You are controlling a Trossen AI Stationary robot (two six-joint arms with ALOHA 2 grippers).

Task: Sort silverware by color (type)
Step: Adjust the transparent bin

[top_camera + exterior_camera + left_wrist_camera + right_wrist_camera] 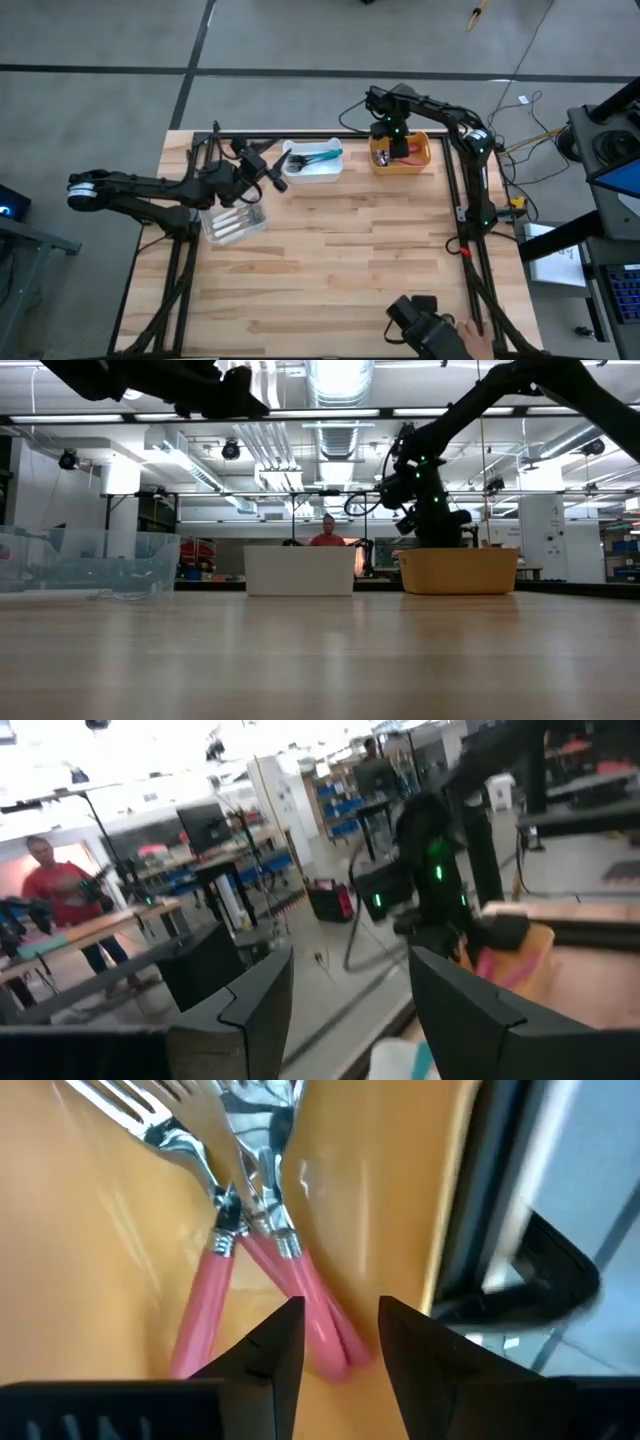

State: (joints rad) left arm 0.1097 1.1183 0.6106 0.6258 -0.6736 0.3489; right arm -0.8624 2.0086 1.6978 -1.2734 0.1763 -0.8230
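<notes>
Right claw (340, 1342) poised low inside the orange bin (425, 160), fingers spread a little apart, nothing pinched between them. Just beyond the fingertips, pink-handled forks lying together on the orange floor, shiny heads fanned away from the claw, handle ends nearest it, one pink handle tip showing in the gap between the fingers. From above, right claw (392, 133) down over the far-middle part of that bin, at the table's far edge, right of centre, a pink patch visible inside. At table height, same arm dropping behind the yellow-orange wall of the bin (460, 572).

Left claw (350, 1000) held up off the table, fingers partly open, empty, pointing across toward the right arm and the orange bin. From above, left claw (272, 172) hanging between the clear bin (207, 228) and the white bin (334, 172), just beside the white one's left end.

Teal-handled cutlery (318, 157) lying inside the white bin, far edge of the table, left of the orange bin. White-handled cutlery (236, 219) lying in the clear bin, on the left side of the wooden table (340, 270).

Beyond the table, a person in a red top (327, 538) in the room behind the white bin.
</notes>
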